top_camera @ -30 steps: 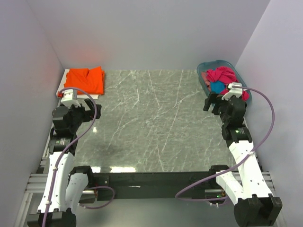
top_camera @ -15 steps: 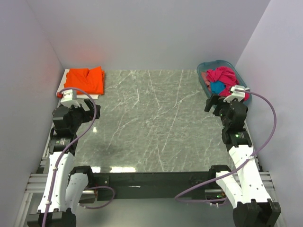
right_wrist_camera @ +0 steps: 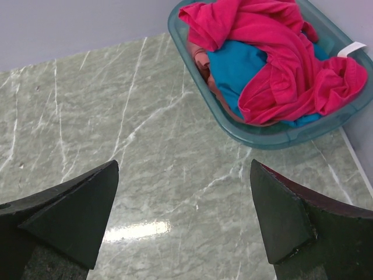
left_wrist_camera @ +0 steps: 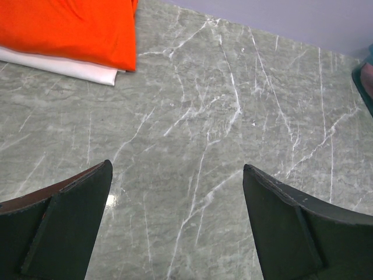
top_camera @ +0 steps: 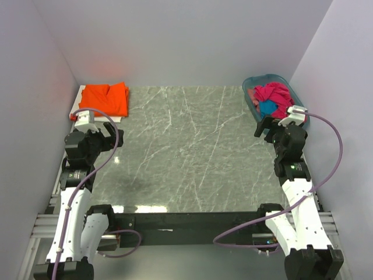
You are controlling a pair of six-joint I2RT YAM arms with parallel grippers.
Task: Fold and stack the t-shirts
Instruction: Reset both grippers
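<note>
Orange t-shirt folded on a white t-shirt in the far corner, well left of the teal basket. Left gripper on the near side of that stack, jaws apart, empty, far from the basket. Right gripper jaws apart, empty, just short of the basket. Magenta t-shirt crumpled over blue t-shirt inside the basket, ahead-right of the right gripper. Right arm much nearer; likely grabs magenta first.

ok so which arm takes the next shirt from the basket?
Right, most likely. The right gripper hangs open just short of the teal basket, the magenta shirt heaped on top straight ahead of it. The left gripper is open too, but across the table by the folded orange shirt.
</note>
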